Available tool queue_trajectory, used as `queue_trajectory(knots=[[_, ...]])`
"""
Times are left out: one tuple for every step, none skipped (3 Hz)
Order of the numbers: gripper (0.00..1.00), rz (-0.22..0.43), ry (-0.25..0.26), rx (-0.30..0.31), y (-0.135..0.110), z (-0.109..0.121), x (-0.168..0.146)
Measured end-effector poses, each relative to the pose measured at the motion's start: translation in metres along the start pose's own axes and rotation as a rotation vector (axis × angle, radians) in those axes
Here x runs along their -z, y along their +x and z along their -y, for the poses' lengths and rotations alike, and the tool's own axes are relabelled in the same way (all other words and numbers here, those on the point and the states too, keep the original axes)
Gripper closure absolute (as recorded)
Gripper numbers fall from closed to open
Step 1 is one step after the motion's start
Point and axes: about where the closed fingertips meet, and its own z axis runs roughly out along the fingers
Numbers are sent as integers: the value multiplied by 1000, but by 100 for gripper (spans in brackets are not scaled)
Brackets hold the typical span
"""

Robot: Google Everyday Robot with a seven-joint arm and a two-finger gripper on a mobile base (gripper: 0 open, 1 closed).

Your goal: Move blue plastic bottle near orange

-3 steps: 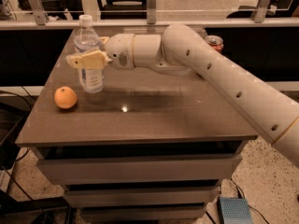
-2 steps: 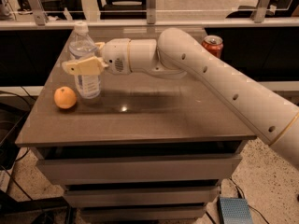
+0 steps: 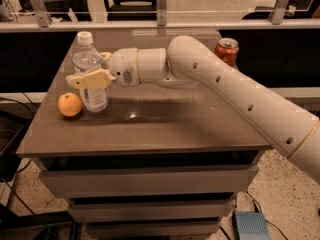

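The blue plastic bottle (image 3: pixel 90 91), clear with a white cap, stands upright on the brown table (image 3: pixel 150 129) at its left side. The orange (image 3: pixel 69 104) lies just left of the bottle, almost touching it. My gripper (image 3: pixel 91 72) reaches in from the right, its cream fingers (image 3: pixel 89 79) opening around the bottle's middle. The near finger crosses the front of the bottle and hides part of the label.
A red soda can (image 3: pixel 227 51) stands at the table's back right, behind my arm (image 3: pixel 235 89). A metal rail runs behind the table. Drawers sit under the tabletop. A blue-grey box (image 3: pixel 252 226) lies on the floor at lower right.
The gripper has carried the bottle left and toward the front of the table. The bottle now stands right next to the orange. The orange and can have not moved.
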Motion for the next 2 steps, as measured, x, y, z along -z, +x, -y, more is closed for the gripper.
queue_trajectory(knots=[[61, -1, -2, 1, -2, -1, 0], [38, -1, -2, 1, -4, -1, 0]])
